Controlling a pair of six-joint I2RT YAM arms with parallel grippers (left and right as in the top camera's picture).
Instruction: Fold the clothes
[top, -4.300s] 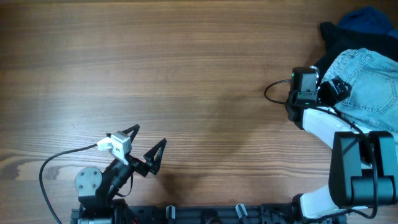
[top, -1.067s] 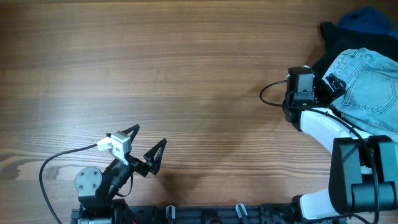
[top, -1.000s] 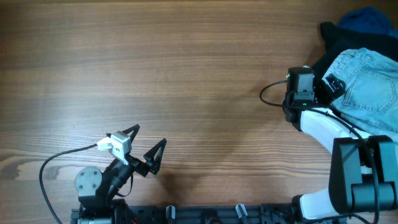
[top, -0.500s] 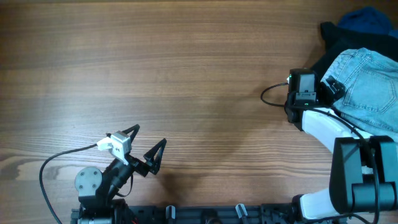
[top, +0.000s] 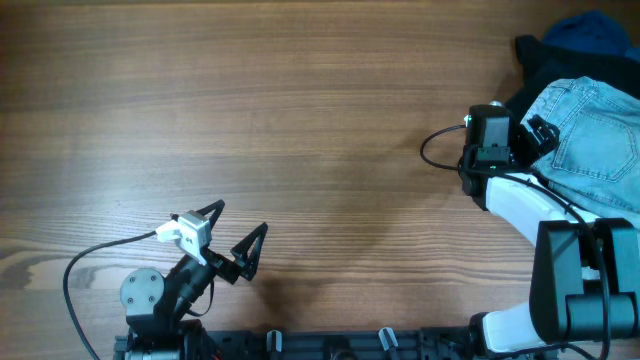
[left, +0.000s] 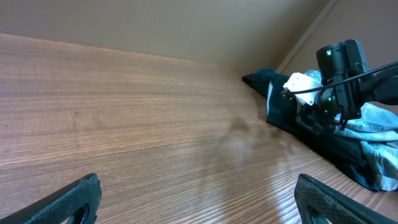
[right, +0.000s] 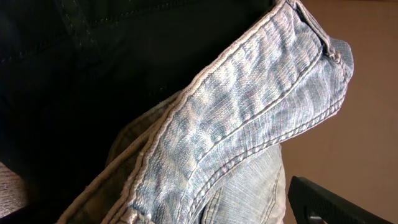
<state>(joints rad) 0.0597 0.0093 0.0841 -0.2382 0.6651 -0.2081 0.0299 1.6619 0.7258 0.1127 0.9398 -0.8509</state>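
the clothes (top: 590, 140), faded light-blue denim with stitched seams, are seen at the far right edge of the surface (top: 300, 120), laid over a black garment (top: 535, 75). the right jaws are spread wide at the denim's left edge; the left jaws are held open, well apart from it.

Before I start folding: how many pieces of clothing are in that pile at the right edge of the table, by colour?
Light-blue denim garment: 1
Black garment: 1
Dark blue fabric: 1 (cut off by the frame edge, so I cannot tell if it is a separate piece)
Total: 3
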